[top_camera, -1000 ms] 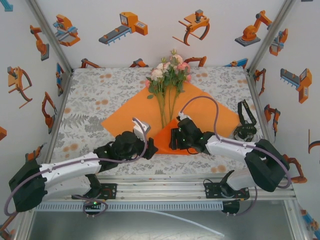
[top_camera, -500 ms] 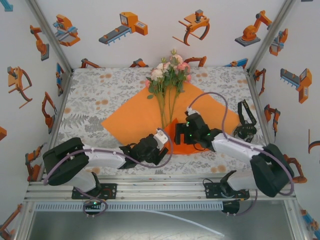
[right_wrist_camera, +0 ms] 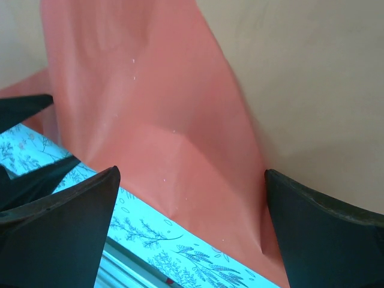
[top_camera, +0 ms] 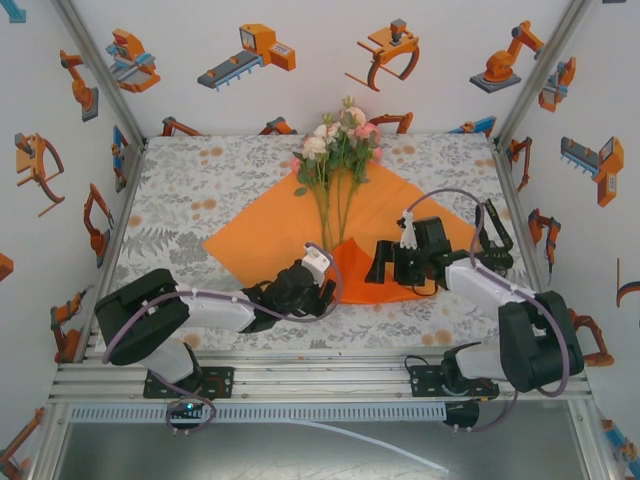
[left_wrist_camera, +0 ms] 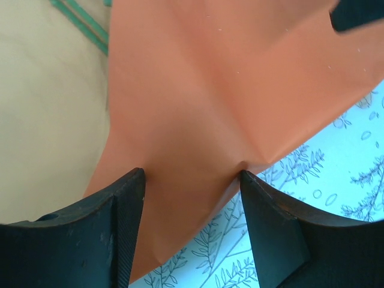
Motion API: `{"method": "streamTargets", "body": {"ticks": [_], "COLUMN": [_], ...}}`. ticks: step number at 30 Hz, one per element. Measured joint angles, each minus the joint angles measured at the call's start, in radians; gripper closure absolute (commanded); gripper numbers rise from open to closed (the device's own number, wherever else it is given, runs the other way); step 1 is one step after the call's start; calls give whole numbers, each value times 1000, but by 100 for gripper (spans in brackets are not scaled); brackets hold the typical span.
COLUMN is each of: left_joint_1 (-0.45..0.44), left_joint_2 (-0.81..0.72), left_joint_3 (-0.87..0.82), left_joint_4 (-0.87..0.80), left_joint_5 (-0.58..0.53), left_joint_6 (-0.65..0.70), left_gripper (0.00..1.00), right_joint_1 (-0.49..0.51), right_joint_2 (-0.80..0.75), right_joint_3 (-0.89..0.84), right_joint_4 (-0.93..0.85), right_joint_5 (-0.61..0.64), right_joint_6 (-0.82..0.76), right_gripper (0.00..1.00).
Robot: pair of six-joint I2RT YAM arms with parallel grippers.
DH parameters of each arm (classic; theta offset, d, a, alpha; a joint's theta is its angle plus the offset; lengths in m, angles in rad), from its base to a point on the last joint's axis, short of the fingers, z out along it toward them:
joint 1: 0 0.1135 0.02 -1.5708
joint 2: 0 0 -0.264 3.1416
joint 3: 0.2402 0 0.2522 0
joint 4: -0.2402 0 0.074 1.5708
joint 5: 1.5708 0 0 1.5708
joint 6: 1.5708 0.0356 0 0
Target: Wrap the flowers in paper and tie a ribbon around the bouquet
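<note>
Left fingers (left_wrist_camera: pixel 120 228) half-spread, straddling folded paper (left_wrist_camera: pixel 198 90) corner, tips touching it; right fingers (right_wrist_camera: pixel 66 222) spread wide, gripping nothing.

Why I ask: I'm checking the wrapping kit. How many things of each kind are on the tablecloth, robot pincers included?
Flower bunch: 1
Orange paper sheet: 1
Black ribbon: 1
Pincers: 2, the left pincer and the right pincer
Total: 5

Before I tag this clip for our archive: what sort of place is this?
Probably a robot test cell in a lab, not a florist's: an aluminium frame rail, white walls with cartoon robot prints, and flowers staged on orange paper.
</note>
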Motion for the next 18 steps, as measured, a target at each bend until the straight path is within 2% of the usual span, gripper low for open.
{"method": "streamTargets", "body": {"ticks": [5, 12, 15, 18], "left_joint_1": [42, 55, 61, 68], "left_joint_2": [0, 6, 6, -22], "left_joint_3": [-24, -25, -24, -32], "left_joint_4": [28, 43, 43, 31], "left_joint_5": [2, -5, -11, -9], "left_joint_6": [-74, -135, -165, -171], "left_gripper": [40, 41, 41, 35], "right_joint_1": [-1, -3, -10, -10], "right_joint_2": [36, -20, -53, -71], "right_joint_3": [-1, -10, -18, -27], "right_joint_4": [26, 45, 48, 53], "right_joint_5": [-53, -24, -15, -10], "right_joint_6": [13, 39, 44, 45], "right_gripper": [55, 91, 100, 100]}}
